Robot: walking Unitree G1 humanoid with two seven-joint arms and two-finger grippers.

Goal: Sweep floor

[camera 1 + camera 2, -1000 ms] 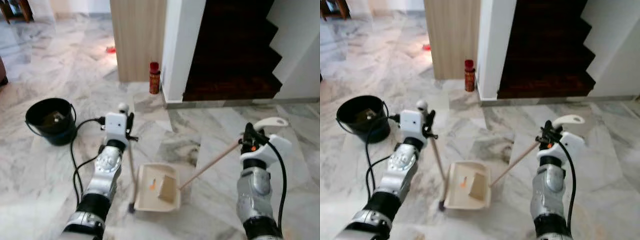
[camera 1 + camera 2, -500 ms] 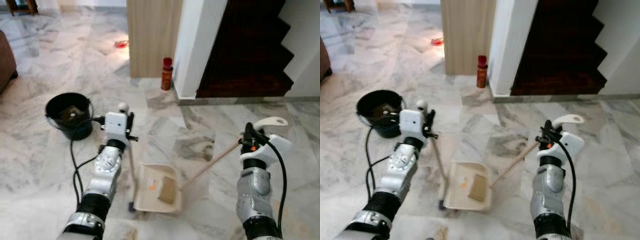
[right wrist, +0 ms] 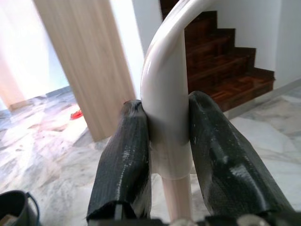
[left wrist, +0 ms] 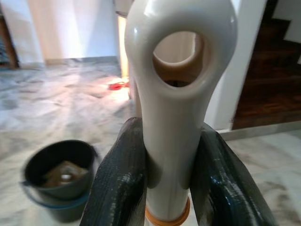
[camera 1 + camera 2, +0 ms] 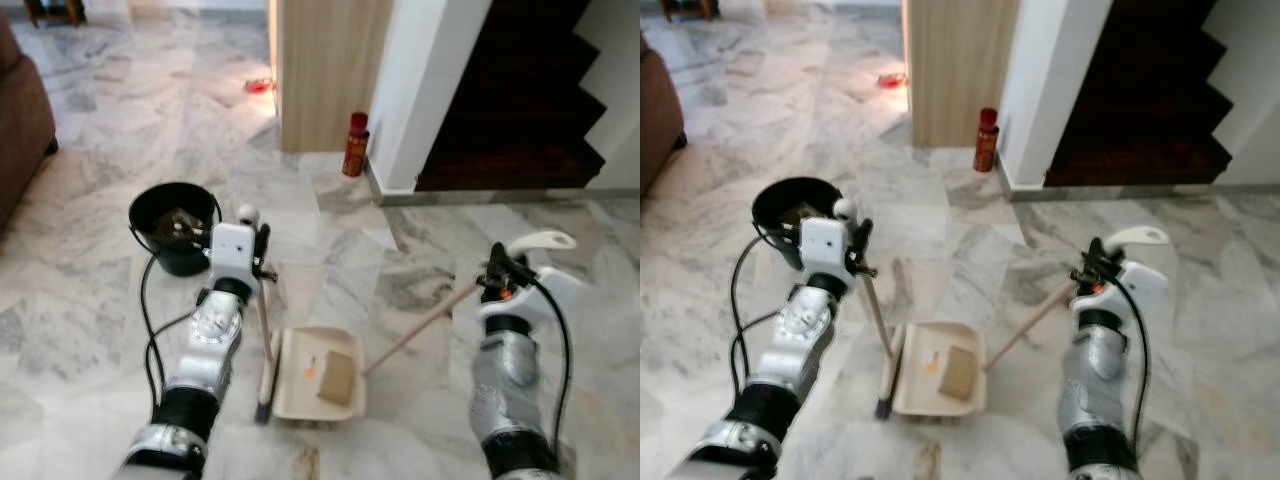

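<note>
Resting low in the centre of the frame, the cream dustpan (image 5: 318, 372) already holds a brown scrap and an orange bit. Its long handle is clenched by the right gripper (image 3: 168, 155); the left gripper (image 4: 167, 174) is clamped on the broom (image 5: 264, 345) just left of the pan. Collecting looks finished; emptying into the black bucket (image 5: 175, 225), upper left, likely follows, keeping the pan level. No readable writing anywhere.

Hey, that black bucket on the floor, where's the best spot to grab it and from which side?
Probably the thin wire handle of the bucket, reached from straight above: it lies folded down along the open rim, and the bucket stands upright with scraps inside, so a top lift should keep it level.
</note>
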